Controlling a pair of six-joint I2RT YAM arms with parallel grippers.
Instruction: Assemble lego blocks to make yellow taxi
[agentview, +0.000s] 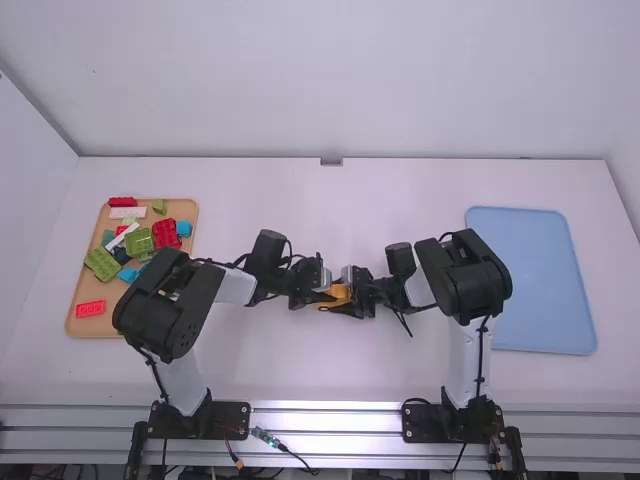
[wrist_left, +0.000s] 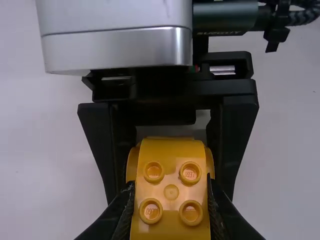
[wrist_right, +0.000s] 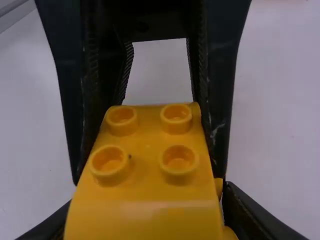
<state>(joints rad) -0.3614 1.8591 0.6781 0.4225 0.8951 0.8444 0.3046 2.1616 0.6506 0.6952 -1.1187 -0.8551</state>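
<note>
Two black claws meet near the middle of the white table (agentview: 320, 375), each clamped on one yellow piece (wrist_right: 151, 150). The left claw (wrist_left: 170, 192) has its fingers pressed to both sides of it; the right claw (wrist_right: 148, 195) grips it the same way from the opposite end. The piece is held between them, its long axis running roughly from claw to claw, across the table. Round studs show on its upper face. Whether it touches the table I cannot tell.

The two arms reach in from opposite sides, and neither is plainly nearer. The step looks like pressing yellow parts together or passing the piece across. The next move seems to turn on that shared line: the claws need to stay square to each other, as a twist could pop a part loose, and if one claw lets go, the other must hold firm.

Farther out, beyond the left arm (agentview: 195, 300), a tan tray (agentview: 85, 328) holds loose blocks in red, green, blue and white. Past the right arm (agentview: 468, 290) lies a blue tray (agentview: 545, 290).
</note>
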